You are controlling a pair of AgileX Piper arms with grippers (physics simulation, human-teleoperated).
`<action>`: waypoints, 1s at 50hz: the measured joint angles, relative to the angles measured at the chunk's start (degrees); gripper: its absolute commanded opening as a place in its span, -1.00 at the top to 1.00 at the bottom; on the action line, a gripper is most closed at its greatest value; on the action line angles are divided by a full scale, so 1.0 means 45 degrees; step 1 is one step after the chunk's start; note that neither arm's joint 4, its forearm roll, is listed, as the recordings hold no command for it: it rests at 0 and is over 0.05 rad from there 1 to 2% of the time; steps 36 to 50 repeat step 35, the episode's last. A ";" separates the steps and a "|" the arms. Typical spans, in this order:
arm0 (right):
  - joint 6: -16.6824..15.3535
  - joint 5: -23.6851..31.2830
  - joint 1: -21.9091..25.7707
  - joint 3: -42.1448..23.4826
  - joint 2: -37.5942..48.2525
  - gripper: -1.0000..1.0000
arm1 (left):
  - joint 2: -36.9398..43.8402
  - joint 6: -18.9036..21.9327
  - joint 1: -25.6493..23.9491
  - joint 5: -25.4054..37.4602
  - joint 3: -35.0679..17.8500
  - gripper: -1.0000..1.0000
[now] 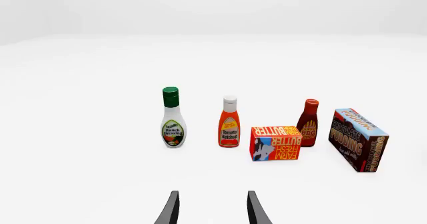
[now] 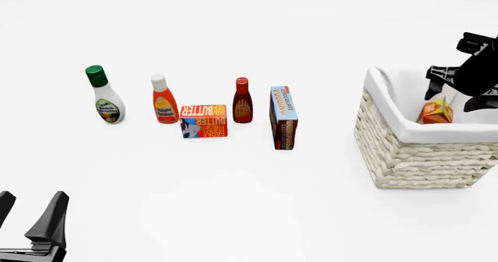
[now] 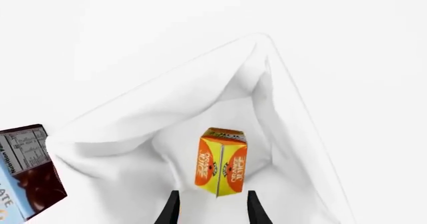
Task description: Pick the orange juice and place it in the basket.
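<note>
— Where do we see the orange juice (image 3: 221, 161) now?
— Inside the basket (image 2: 404, 151), upright on the white lining, just under our right gripper (image 3: 212, 206); its fingers are spread, not holding the carton.
— And our left gripper (image 1: 211, 207)?
— Fingers apart too, holding nothing, low above the table (image 2: 249, 203).

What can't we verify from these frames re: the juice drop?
- Whether the orange juice rests on the basket floor: front view, near wall hides its lower part; right wrist view doesn't settle contact.
- Right gripper hold or release: fingertips flank the carton, contact unclear; front view, frame edge cuts the gripper.
- Left gripper: only fingertips show, open and holding nothing.
</note>
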 measured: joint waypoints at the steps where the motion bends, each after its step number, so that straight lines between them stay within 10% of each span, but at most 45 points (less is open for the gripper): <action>1: 0.0002 0.0025 0.0010 0.0008 -0.0052 -1.00 | 0.0000 0.0000 0.0000 0.0000 0.0000 -1.00; 50: -0.0400 0.1862 0.0104 -0.1483 -0.1373 -1.00 | 0.0000 0.0001 0.0000 0.0000 0.0000 -1.00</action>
